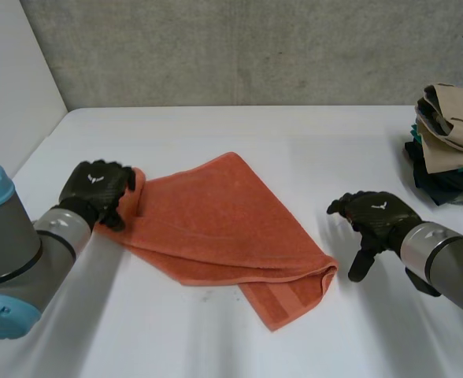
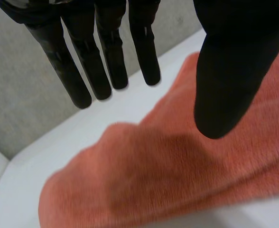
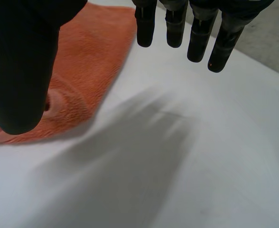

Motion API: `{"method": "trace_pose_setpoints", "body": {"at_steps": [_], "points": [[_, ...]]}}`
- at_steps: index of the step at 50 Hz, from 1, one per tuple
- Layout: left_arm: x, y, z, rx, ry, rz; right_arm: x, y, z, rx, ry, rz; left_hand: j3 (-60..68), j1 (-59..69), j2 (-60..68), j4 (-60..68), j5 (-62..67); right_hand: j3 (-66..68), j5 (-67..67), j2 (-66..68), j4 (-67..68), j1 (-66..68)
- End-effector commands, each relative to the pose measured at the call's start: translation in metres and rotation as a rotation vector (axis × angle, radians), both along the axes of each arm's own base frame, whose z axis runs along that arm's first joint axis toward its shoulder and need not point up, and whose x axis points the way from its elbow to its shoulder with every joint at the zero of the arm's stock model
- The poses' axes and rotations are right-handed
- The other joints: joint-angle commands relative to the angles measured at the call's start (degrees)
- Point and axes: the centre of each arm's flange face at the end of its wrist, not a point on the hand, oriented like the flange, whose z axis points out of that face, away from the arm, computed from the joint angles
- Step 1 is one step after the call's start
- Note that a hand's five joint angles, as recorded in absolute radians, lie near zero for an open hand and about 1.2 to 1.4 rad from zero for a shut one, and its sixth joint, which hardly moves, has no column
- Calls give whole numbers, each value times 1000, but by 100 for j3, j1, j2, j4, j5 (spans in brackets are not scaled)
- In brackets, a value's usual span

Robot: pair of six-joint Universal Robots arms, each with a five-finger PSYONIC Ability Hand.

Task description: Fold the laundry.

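On table, towel (image 1: pixel 224 224): orange, loosely folded over itself, lying flat mid-way across the white table (image 1: pixel 294 126), between the two hands.
Towel axis: long axis runs on a diagonal, from the corner at the left hand to the doubled corner near the right hand; a lower layer sticks out at that right-hand end.
Left hand (image 1: pixel 96 189): at the towel's left corner, on or just over the cloth; contact hard to confirm.
Left hand state: own wrist view has the left hand (image 2: pixel 234 71) with fingers straight and thumb apart, nothing pinched; towel (image 2: pixel 177 175) lies under the palm.
Right hand (image 1: pixel 377 220): over bare table just beside the towel's right corner, apart from the cloth.
Right hand state: own wrist view has the right hand (image 3: pixel 21 61) with fingers straight, thumb spread, empty; towel (image 3: pixel 92 57) edge lies off its thumb side.
Nearer hand: left, already at the cloth.
Next move, judged: the left must leave the left corner for the towel's front edge; the right must shift inward toward its corner.
Clothes pile (image 1: pixel 448 134): far right of table, well apart from towel.
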Motion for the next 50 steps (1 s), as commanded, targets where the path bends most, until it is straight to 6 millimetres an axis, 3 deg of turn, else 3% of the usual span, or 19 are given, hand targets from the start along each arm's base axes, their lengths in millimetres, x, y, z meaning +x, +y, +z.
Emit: {"method": "trace_pose_setpoints", "body": {"at_steps": [1, 10, 18, 22, 24, 25, 35, 42, 50], "points": [[-2, 13, -18, 80, 1, -57, 15, 7, -17, -23, -8, 54, 2535, 2474, 2532, 2554, 2541, 475, 350, 432, 343, 572], [-18, 39, -25, 168, -4, -165, 29, 11, -33, -29, -16, 97, 2485, 2425, 2482, 2504, 2492, 1282, 1157, 1239, 1151, 1379], [-20, 41, -39, 216, -20, -177, 36, 12, -44, -18, -10, 121, 1224, 1163, 1221, 1243, 1230, 1903, 1778, 1860, 1771, 2000], [-21, 40, -44, 227, -27, -175, 42, 15, -48, -23, -8, 141, 335, 274, 331, 354, 341, 3581, 3456, 3538, 3450, 3678], [-21, 40, -46, 231, -33, -175, 43, 13, -48, -36, -12, 141, 181, 120, 178, 200, 187, 6553, 6428, 6510, 6421, 6650], [-22, 40, -47, 232, -35, -179, 43, 12, -47, -40, -14, 140, 147, 87, 144, 166, 154, 6758, 6633, 6715, 6626, 6855], [-28, 33, -57, 234, -45, -192, 41, 10, -42, -82, -39, 125, 214, 154, 211, 233, 221, 6760, 6635, 6717, 6628, 6857], [-32, 21, -63, 203, -64, -196, 39, 12, -36, -93, -43, 123, 1103, 1043, 1100, 1122, 1110, 6760, 6635, 6717, 6628, 6857], [-44, 12, -57, 90, -40, -216, 39, 12, -33, -103, -44, 121, 5172, 5111, 5168, 5191, 5178, 6760, 6635, 6717, 6628, 6857]]}}
